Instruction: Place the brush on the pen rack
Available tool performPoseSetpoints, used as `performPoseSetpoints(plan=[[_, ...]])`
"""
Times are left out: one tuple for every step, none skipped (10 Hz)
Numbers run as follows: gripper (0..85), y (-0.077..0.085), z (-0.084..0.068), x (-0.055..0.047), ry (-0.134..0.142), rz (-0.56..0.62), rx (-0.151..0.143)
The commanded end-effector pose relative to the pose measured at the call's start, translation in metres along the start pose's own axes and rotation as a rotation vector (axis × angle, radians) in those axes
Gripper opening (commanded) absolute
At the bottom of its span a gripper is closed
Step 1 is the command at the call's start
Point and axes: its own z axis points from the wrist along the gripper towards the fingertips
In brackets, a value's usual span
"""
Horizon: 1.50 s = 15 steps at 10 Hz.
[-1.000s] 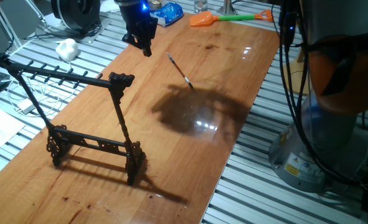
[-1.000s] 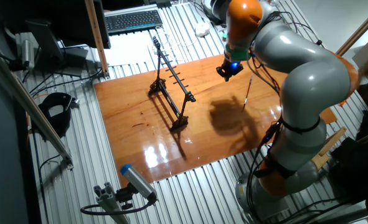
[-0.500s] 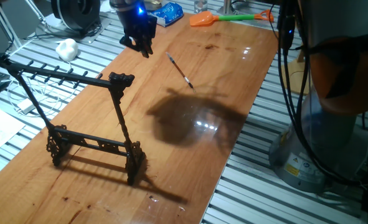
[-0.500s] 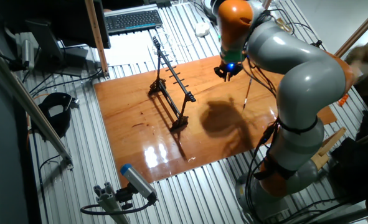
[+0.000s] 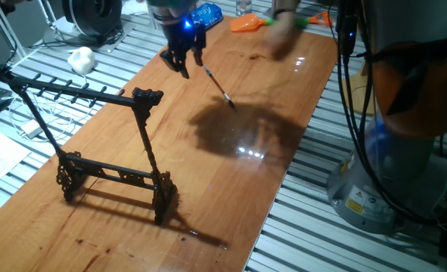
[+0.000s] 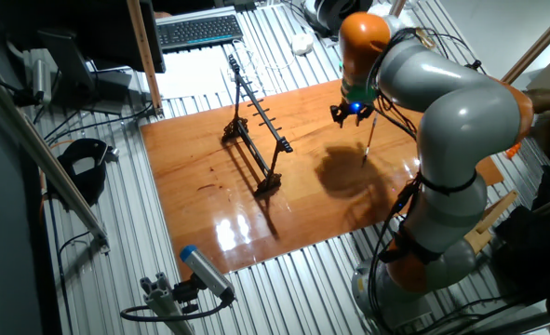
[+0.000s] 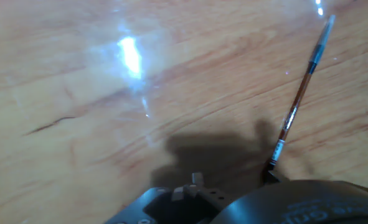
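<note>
The brush (image 5: pixel 218 87) is a thin pale stick with a dark tip, lying flat on the wooden table; it also shows as the brush (image 6: pixel 369 140) and the brush (image 7: pixel 299 93). My gripper (image 5: pixel 184 69) hovers just left of the brush's upper end, its fingers spread and nothing between them. From the other side the gripper (image 6: pixel 351 114) sits beside the brush's far end. The pen rack (image 5: pixel 136 97), a black ornate frame with a pegged top bar, stands upright at the left, apart from both. The pen rack (image 6: pixel 256 126) carries nothing.
An orange toy shovel (image 5: pixel 246 24) lies at the table's far end, with a blurred shape (image 5: pixel 284 26) moving over its handle. A white lump (image 5: pixel 80 58) and cables lie off the table's left edge. A keyboard (image 6: pixel 198 30) sits behind the rack.
My gripper has swung to the right and slightly lower, closing in on the brush's upper end. The brush and rack have not moved. A blurred shape has appeared over the toy shovel.
</note>
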Motion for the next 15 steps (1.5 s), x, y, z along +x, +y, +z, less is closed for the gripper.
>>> performPoseSetpoints(plan=[[51.0, -0.04, 0.005, -0.01, 0.037, 0.001, -0.045], [51.0, -0.053, 0.008, -0.013, 0.039, -0.003, -0.029], [51.0, -0.063, 0.011, -0.013, 0.033, -0.005, -0.015], [51.0, -0.07, 0.017, -0.011, 0.011, 0.005, 0.0], [51.0, -0.081, 0.024, -0.008, -0.014, 0.009, 0.016], [51.0, -0.093, 0.028, -0.005, -0.022, 0.006, 0.009], [51.0, -0.103, 0.028, -0.003, -0.031, -0.004, 0.007], [51.0, -0.117, 0.024, -0.002, -0.031, -0.02, 0.015], [51.0, -0.124, 0.023, 0.002, -0.023, -0.029, 0.001], [51.0, -0.127, 0.028, 0.006, -0.027, -0.04, 0.0], [51.0, -0.13, 0.033, 0.009, -0.022, -0.05, -0.015], [51.0, -0.131, 0.039, 0.01, -0.003, -0.065, -0.038], [51.0, -0.128, 0.043, 0.009, 0.005, -0.072, -0.055], [51.0, -0.12, 0.046, 0.007, 0.004, -0.057, -0.06], [51.0, -0.111, 0.046, 0.003, 0.005, -0.036, -0.067]])
